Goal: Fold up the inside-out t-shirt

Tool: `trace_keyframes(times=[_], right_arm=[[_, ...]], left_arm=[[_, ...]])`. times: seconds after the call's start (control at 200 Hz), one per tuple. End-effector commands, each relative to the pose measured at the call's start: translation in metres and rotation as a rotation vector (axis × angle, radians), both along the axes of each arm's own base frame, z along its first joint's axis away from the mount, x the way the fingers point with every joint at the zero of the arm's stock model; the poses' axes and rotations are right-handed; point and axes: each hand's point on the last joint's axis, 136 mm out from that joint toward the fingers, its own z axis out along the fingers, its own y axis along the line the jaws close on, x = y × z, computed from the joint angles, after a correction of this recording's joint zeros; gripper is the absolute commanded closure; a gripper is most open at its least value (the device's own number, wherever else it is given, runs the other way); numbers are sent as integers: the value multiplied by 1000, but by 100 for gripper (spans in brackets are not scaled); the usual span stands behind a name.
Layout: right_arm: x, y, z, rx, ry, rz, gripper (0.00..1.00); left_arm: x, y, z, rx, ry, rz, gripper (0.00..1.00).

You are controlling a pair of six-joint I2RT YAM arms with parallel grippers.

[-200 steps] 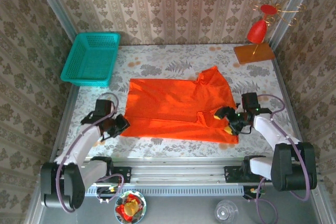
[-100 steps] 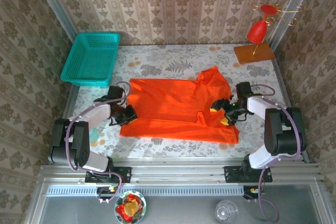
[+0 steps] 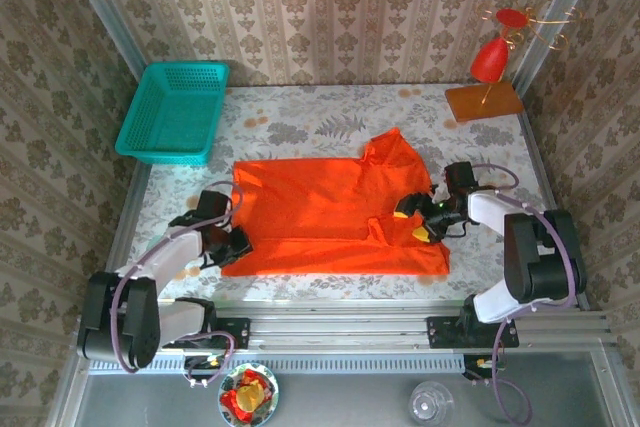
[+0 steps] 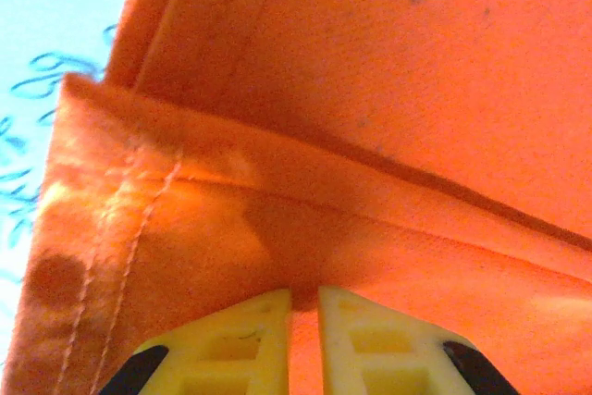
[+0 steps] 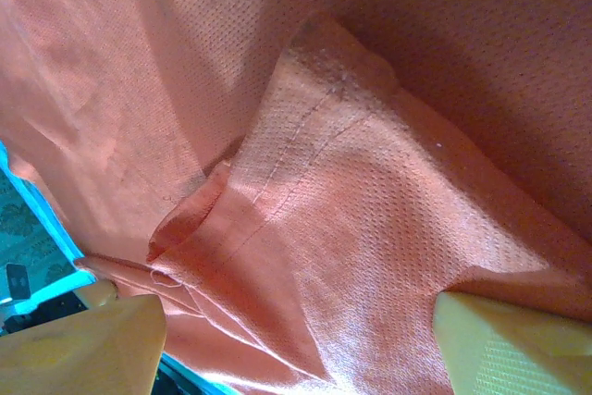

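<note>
the inside-out t-shirt (image 3: 330,212) lies spread across the middle of the patterned worktop (image 3: 300,119), its long side running left to right and its near hem close to the front rail. one orange flap rises toward the far right, and a smaller fold sits on the cloth near the right edge.

we see the left end effector (image 3: 237,245) at the shirt's near left corner. in the left wrist view its yellow fingers (image 4: 236,347) stand almost together, with a thin strip of orange cloth showing through the narrow slit between them. the left end effector (image 4: 305,335) is therefore slightly open on the shirt, right at the stitched hem, which is doubled over in a low ridge just beyond the fingertips. pale blue patterned worktop shows past the cloth's left edge there.

the right end effector (image 3: 418,219) sits over the shirt's right part, beside the small fold. in the right wrist view its two yellow fingers (image 5: 83,344) stand wide apart at the bottom corners, and the right end effector (image 5: 291,316) grips nothing; a rumpled seamed fold of the shirt lies in the space between them.

a teal basket (image 3: 172,112) rests at the far left corner, well apart from the shirt. a red ornament (image 3: 490,59) stands on its wooden base (image 3: 484,101) at the far right corner.
</note>
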Motion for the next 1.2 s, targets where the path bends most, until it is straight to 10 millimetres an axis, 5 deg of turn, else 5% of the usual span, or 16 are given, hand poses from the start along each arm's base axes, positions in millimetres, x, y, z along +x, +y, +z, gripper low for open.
trace_keyframes(times=[0.0,0.29,0.465,0.86,1.195], right_arm=[[-33,-7,-16,-77,110,-3,21],[4,-24,29,-242,-50,64,22],[28,-33,50,-324,-119,112,25],[59,-32,68,-332,-173,114,25],[67,-31,67,-331,-157,126,26]], left_arm=[[-10,10,2,36,37,32,83],[55,6,54,68,-153,-96,77],[106,15,66,155,-185,-205,73],[219,34,58,310,-211,-356,67],[247,25,21,235,-127,-403,70]])
